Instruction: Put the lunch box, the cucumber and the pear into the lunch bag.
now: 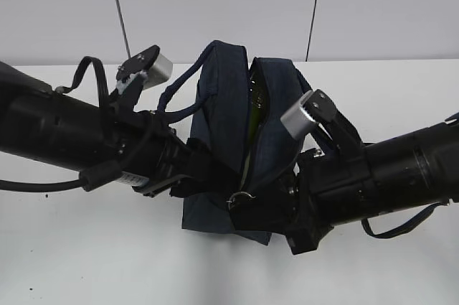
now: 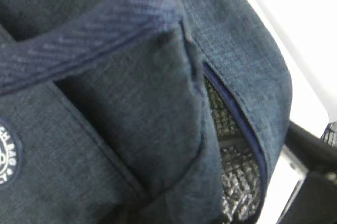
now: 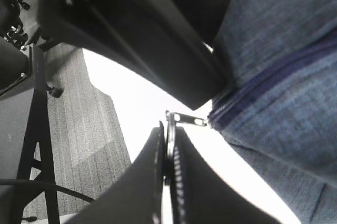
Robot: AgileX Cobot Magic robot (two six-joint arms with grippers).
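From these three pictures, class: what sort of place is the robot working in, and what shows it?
Probably a lab or test room: a bare white table, plain white wall panels, and grey carpet with a black equipment stand.

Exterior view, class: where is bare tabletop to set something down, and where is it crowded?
Bare table lies in front of both arms and behind the lunch bag at either side. The middle is crowded: both claws press in on the bag.
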